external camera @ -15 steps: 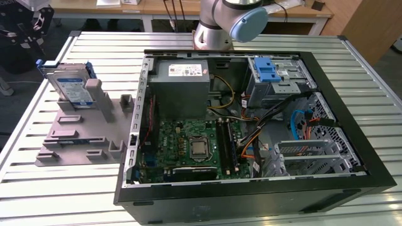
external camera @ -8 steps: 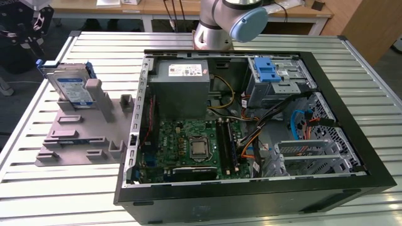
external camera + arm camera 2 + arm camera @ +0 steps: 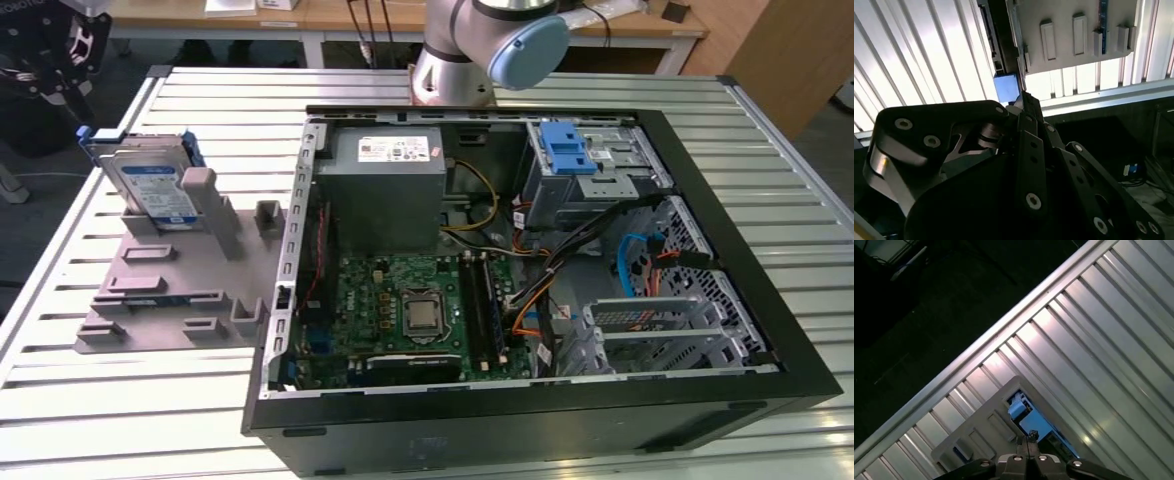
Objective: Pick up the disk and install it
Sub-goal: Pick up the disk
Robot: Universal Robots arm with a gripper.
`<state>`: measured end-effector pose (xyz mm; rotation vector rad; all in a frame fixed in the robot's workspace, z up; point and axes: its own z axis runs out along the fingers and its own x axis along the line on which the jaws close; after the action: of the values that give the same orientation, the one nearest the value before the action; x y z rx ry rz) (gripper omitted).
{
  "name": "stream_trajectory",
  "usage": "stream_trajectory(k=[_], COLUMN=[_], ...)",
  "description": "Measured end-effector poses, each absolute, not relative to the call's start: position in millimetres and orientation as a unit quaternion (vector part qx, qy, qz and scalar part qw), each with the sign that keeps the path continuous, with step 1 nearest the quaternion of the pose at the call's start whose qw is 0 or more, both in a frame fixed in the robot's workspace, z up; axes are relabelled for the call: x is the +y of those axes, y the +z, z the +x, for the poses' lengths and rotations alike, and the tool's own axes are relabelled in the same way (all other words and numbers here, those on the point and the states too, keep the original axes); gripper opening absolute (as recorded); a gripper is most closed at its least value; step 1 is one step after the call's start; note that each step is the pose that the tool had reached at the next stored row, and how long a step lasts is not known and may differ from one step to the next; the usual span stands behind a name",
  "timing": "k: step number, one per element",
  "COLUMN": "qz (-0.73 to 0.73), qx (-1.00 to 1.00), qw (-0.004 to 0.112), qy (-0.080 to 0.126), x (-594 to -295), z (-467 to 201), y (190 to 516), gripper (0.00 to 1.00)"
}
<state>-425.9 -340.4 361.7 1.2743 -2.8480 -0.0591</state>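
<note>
Fingertips [image 3: 1024, 442] of the claw [image 3: 1027, 440] meet with nothing between them, close over a blue-framed corner of the disk [image 3: 144, 182] — which stands on edge in a grey holder [image 3: 167, 300] on the slatted table [image 3: 107, 420], at the exterior view's left of the open computer case [image 3: 534, 420].

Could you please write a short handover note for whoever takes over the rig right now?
Gripper: shut and holding nothing. It hangs above the disk's end of the grey holder, near the table's edge, and appears clear of the disk.
Disk: stands upright in the grey holder on the table, outside the open computer case, on the exterior view's left.
Done: nothing that shows. The disk is not gripped or lifted.
Left: the whole job, meaning the pick-up and the install in the case.
</note>
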Motion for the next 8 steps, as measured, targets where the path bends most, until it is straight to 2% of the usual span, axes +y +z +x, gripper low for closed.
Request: stream_trajectory(k=[8], qz=[0.474], qx=[-0.881], qw=[0.012], qy=[-0.018], x=[-340.3], z=[-425.9], y=[360.4], gripper=[0.11])
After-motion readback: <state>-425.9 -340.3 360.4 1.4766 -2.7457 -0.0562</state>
